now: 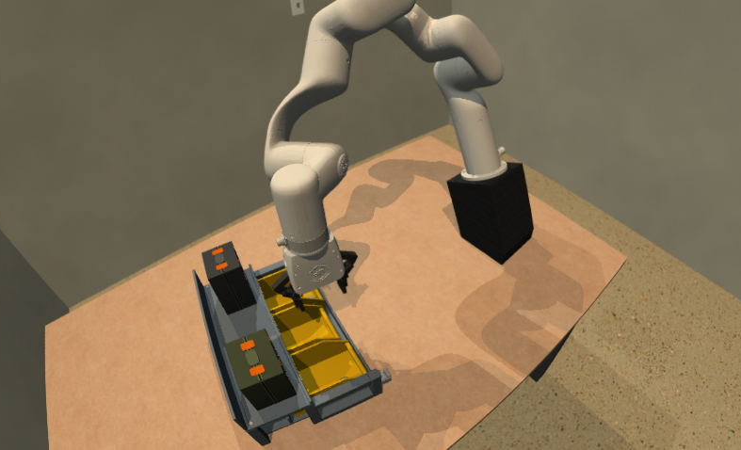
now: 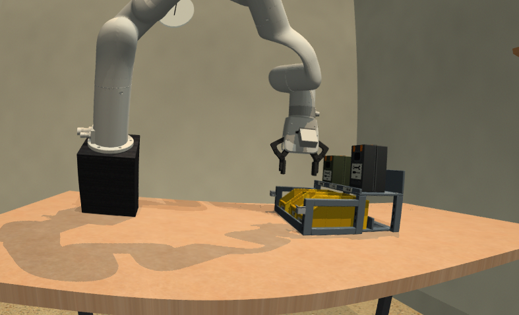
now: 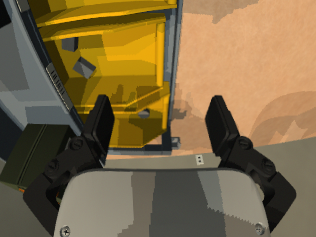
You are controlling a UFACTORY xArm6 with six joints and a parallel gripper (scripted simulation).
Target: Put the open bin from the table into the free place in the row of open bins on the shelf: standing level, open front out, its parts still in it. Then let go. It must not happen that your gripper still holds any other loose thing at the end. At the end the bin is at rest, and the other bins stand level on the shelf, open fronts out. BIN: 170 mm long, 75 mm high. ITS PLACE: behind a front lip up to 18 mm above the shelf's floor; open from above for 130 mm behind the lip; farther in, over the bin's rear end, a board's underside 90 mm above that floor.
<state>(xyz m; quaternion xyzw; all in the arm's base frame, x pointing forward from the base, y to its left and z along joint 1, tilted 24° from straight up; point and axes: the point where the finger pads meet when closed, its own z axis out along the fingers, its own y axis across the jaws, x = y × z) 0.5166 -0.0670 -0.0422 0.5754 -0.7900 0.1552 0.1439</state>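
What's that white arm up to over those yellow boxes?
A white robot arm hangs its black two-fingered gripper, wide open and holding nothing, above a low grey metal shelf on the wooden table. Yellow open bins fill the shelf's row side by side, small parts visible inside. A black box and an olive-green box stand on the shelf's upper board.

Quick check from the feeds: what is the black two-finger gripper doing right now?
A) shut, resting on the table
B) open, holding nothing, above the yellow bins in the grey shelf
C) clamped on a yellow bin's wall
B: the black two-finger gripper hangs with fingers spread wide and nothing between them, above the yellow bins in the grey shelf.
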